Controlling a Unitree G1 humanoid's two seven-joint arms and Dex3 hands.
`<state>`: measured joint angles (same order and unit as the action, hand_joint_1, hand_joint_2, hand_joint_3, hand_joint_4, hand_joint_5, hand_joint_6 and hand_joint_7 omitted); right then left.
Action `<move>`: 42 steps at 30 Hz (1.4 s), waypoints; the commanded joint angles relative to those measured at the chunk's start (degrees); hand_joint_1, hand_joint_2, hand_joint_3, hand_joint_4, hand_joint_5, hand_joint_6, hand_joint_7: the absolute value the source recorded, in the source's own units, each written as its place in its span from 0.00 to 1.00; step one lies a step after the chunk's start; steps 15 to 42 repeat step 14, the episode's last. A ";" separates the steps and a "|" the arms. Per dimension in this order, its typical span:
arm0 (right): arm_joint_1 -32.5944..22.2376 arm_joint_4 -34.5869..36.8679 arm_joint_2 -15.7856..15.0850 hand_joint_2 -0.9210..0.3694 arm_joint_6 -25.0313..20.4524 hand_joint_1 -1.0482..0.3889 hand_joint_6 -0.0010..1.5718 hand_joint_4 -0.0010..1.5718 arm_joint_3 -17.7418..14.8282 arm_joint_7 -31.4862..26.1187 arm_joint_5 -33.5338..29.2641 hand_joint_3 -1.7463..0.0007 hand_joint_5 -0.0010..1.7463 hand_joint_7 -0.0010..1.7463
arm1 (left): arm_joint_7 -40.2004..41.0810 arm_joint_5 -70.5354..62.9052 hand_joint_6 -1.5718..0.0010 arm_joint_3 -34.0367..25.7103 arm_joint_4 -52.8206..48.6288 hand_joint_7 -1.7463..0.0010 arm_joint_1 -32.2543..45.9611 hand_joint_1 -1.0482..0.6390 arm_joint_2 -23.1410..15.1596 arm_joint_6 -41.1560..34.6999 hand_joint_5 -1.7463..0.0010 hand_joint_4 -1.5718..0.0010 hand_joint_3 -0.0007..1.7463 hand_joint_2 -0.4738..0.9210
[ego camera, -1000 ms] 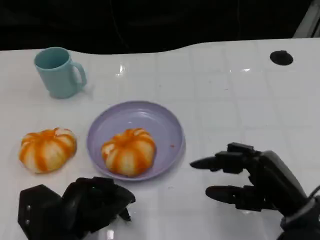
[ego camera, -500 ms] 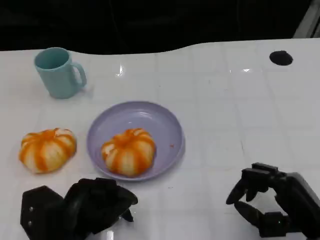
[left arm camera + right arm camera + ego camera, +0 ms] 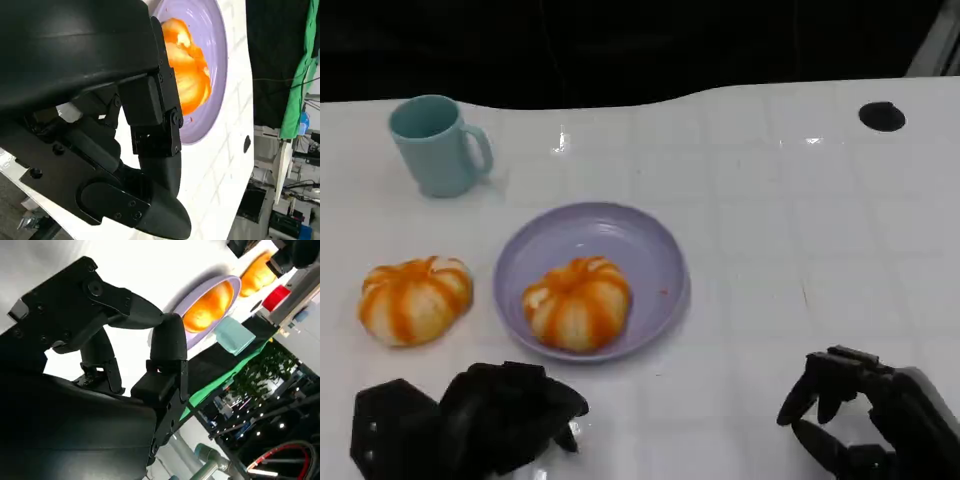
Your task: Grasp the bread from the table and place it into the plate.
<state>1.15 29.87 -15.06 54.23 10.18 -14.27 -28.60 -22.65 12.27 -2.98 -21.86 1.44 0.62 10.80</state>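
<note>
1. Bread, the orange-and-white striped pumpkin-shaped bun (image 3: 415, 299), lies on the white worktop (image 3: 790, 200) just left of the round lilac plate (image 3: 650, 240); it looks light and soft, best cupped around its sides.
2. Left robot hand (image 3: 510, 415) hangs near it, fingers curled in on nothing.
3. Right robot hand (image 3: 845, 415) holds nothing, fingers bent and closed together.
4. A second, matching bun (image 3: 577, 303) sits in the plate; a teal mug (image 3: 435, 143) stands beyond.

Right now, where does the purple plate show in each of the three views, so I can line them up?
Head view: purple plate left of centre, nearer the camera than the teal mug.
Left wrist view: plate at the upper edge, beyond the left hand.
Right wrist view: plate upper right.
Shared landmark: the orange-striped bread on it.
</note>
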 commanded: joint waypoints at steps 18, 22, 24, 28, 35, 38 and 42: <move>2.52 3.91 0.94 0.38 -1.21 0.52 0.41 0.43 0.16 -1.89 -0.52 0.37 1.00 0.81 | -0.99 0.30 0.03 -0.80 -3.56 0.78 -1.16 0.00 -1.78 1.91 0.13 0.43 0.16 0.79; 2.52 3.91 0.94 0.38 -1.21 0.52 0.41 0.43 0.16 -1.89 -0.52 0.37 1.00 0.81 | -0.99 0.30 0.03 -0.80 -3.56 0.78 -1.16 0.00 -1.78 1.91 0.13 0.43 0.16 0.79; 2.52 3.91 0.94 0.38 -1.21 0.52 0.41 0.43 0.16 -1.89 -0.52 0.37 1.00 0.81 | -0.99 0.30 0.03 -0.80 -3.56 0.78 -1.16 0.00 -1.78 1.91 0.13 0.43 0.16 0.79; 2.52 3.91 0.94 0.38 -1.21 0.52 0.41 0.43 0.16 -1.89 -0.52 0.37 1.00 0.81 | -0.99 0.30 0.03 -0.80 -3.56 0.78 -1.16 0.00 -1.78 1.91 0.13 0.43 0.16 0.79; 2.52 3.91 0.94 0.38 -1.21 0.52 0.41 0.43 0.16 -1.89 -0.52 0.37 1.00 0.81 | -0.99 0.30 0.03 -0.80 -3.56 0.78 -1.16 0.00 -1.78 1.91 0.13 0.43 0.16 0.79; 2.52 3.91 0.94 0.38 -1.21 0.52 0.41 0.43 0.16 -1.89 -0.52 0.37 1.00 0.81 | -0.99 0.30 0.03 -0.80 -3.56 0.78 -1.16 0.00 -1.78 1.91 0.13 0.43 0.16 0.79; 2.52 3.91 0.94 0.38 -1.21 0.52 0.41 0.43 0.16 -1.89 -0.52 0.37 1.00 0.81 | -0.99 0.30 0.03 -0.80 -3.56 0.78 -1.16 0.00 -1.78 1.91 0.13 0.43 0.16 0.79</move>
